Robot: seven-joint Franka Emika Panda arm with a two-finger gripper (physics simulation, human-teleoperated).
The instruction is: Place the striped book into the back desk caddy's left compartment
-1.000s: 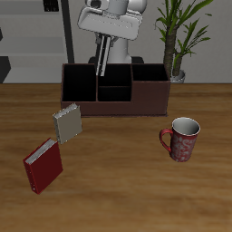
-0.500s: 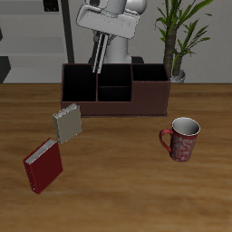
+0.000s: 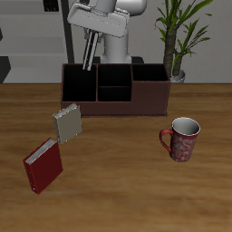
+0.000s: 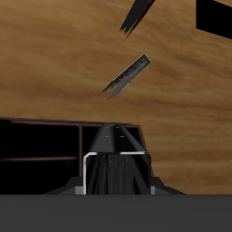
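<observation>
Above the back desk caddy (image 3: 115, 88), the fingers (image 3: 90, 50) grip the striped book (image 3: 89, 53), which hangs on end from them over the left compartment (image 3: 80, 83). Below and forward of the fingers, the beige-grey book (image 3: 67, 123) and red book (image 3: 43, 164) lie on the desk (image 3: 127, 181).
</observation>
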